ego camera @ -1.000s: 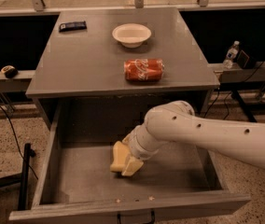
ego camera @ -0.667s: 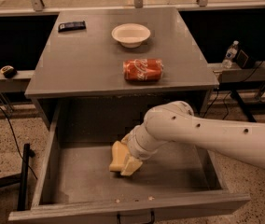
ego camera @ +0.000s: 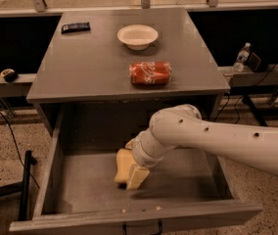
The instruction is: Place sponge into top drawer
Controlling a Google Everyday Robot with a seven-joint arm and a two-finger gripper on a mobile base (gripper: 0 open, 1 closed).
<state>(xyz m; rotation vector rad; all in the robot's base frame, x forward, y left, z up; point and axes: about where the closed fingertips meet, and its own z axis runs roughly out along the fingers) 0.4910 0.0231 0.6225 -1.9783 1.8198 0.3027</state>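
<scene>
The top drawer [ego camera: 56,155] is pulled wide open under the grey table [ego camera: 90,67]. My gripper [ego camera: 133,161] reaches down into the drawer, left of its middle. One pale yellow fingertip [ego camera: 138,176] shows in front and another [ego camera: 129,143] behind. Between them is the sponge [ego camera: 122,165], a pale yellow soft block, tilted, with its lower end at or just above the drawer floor. The gripper is open around the sponge. My white arm [ego camera: 217,138] comes in from the right over the drawer's right side.
On the table stand a red soda can [ego camera: 150,73] lying on its side, a white bowl [ego camera: 137,35] and a black remote-like object [ego camera: 75,27]. A water bottle [ego camera: 241,57] stands on a side ledge at the right. The drawer's front panel [ego camera: 129,220] is nearest the camera.
</scene>
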